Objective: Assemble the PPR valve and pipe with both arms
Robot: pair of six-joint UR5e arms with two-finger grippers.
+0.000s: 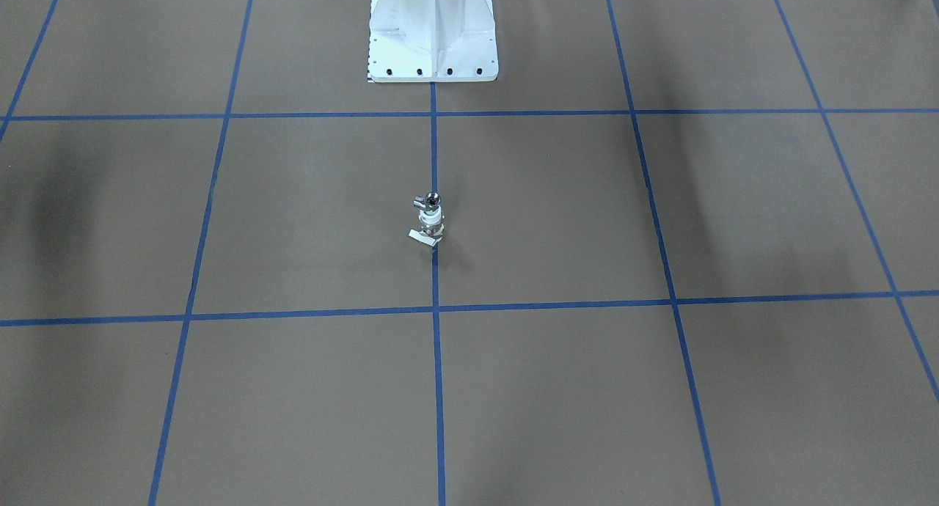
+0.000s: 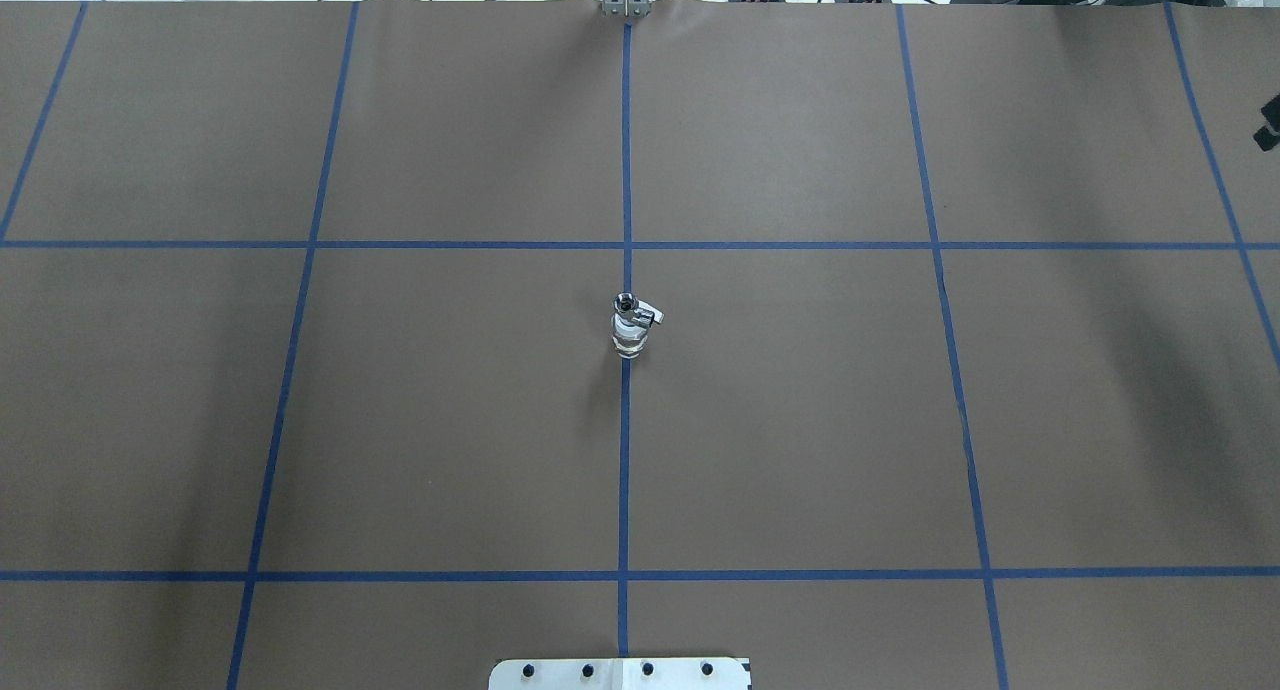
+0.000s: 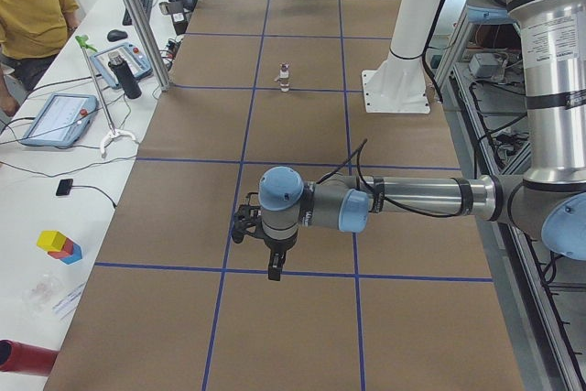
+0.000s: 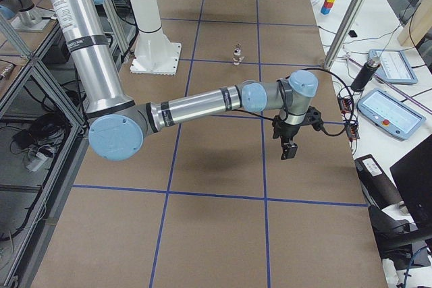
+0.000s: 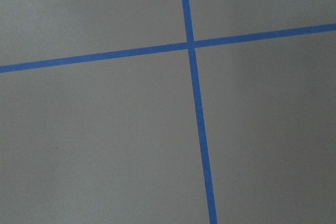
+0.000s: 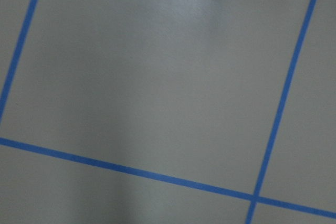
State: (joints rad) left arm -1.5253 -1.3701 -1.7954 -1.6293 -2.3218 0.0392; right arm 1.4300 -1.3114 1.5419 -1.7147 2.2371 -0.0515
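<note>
The PPR valve (image 1: pixel 430 224) stands upright on the blue centre line in the middle of the table, with white ends and a flat white lever at its side. The shiny silver pipe (image 1: pixel 432 197) sits on its top end; the two look joined. The pair also shows in the overhead view (image 2: pixel 629 326) and far off in both side views (image 3: pixel 285 77) (image 4: pixel 237 54). My left gripper (image 3: pixel 273 270) hangs over the table's left end, far from the valve. My right gripper (image 4: pixel 289 150) hangs over the right end. I cannot tell whether either is open or shut. Both wrist views show only table.
The white bolted pedestal (image 1: pixel 433 33) stands behind the valve. Blue tape lines (image 2: pixel 626 450) grid the brown table (image 2: pixel 800 420). Tablets (image 3: pixel 57 118), a bottle (image 3: pixel 127 78) and a seated person (image 3: pixel 32 6) are at a side bench.
</note>
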